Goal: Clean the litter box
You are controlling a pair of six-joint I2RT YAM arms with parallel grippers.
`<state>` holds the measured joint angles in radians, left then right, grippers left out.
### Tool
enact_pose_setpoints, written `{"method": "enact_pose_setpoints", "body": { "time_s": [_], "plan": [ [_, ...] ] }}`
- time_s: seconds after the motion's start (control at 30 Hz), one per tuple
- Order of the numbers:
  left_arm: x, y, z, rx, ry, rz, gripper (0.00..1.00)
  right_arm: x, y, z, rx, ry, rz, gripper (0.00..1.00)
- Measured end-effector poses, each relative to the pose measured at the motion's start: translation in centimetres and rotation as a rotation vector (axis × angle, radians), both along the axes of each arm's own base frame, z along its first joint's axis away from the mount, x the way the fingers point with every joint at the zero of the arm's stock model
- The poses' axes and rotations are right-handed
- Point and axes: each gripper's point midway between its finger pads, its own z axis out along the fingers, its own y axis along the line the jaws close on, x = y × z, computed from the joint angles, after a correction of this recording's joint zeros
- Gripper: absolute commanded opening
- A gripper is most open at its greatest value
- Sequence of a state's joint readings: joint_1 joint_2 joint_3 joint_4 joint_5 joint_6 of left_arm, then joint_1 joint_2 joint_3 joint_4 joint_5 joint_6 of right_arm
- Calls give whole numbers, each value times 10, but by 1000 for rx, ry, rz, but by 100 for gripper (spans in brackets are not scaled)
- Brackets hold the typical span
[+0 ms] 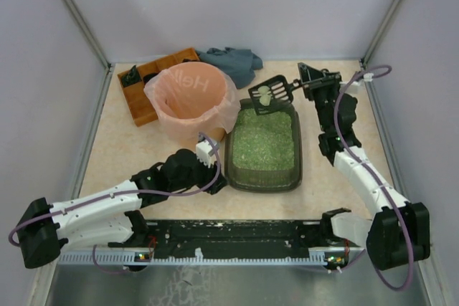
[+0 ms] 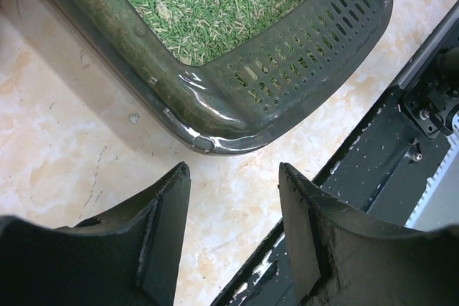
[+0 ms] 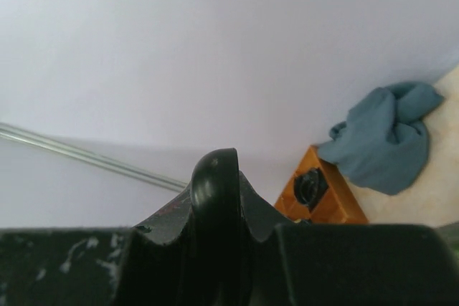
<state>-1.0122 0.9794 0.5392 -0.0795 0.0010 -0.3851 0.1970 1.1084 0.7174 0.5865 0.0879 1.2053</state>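
Observation:
The litter box, a dark grey-green tray of pale green granules, lies at the table's middle. Its near corner fills the top of the left wrist view. My left gripper is open and empty beside the box's left near corner, just short of the rim; in the left wrist view bare table shows between its fingers. My right gripper is shut on the handle of a black slotted scoop, held above the box's far end with pale clumps on it. In the right wrist view the handle's end stands between the jaws.
A round bin lined with a pink bag stands left of the box. An orange compartmented tray and a blue cloth lie behind it, both also in the right wrist view. A black rail runs along the near edge.

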Motion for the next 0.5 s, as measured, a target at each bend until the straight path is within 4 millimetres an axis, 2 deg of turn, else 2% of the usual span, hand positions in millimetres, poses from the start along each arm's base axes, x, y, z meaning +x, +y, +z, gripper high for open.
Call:
{"method": "enact_pose_setpoints", "body": {
  "time_s": [0.1,0.27,0.37,0.5],
  "plan": [
    [0,-1,1,-8,1,2,58,4,18,29,-10,-11,-12,0],
    [-2,1,-2,-12,7,1,58,20,65,68,-34,-16,-11,0],
    [-3,2,-2,-14,6,1,58,36,92,80,-60,-15,-21,0],
    [-4,4,-1,-21,6,1,59,62,133,81,-136,-12,-17,0]
  ]
}}
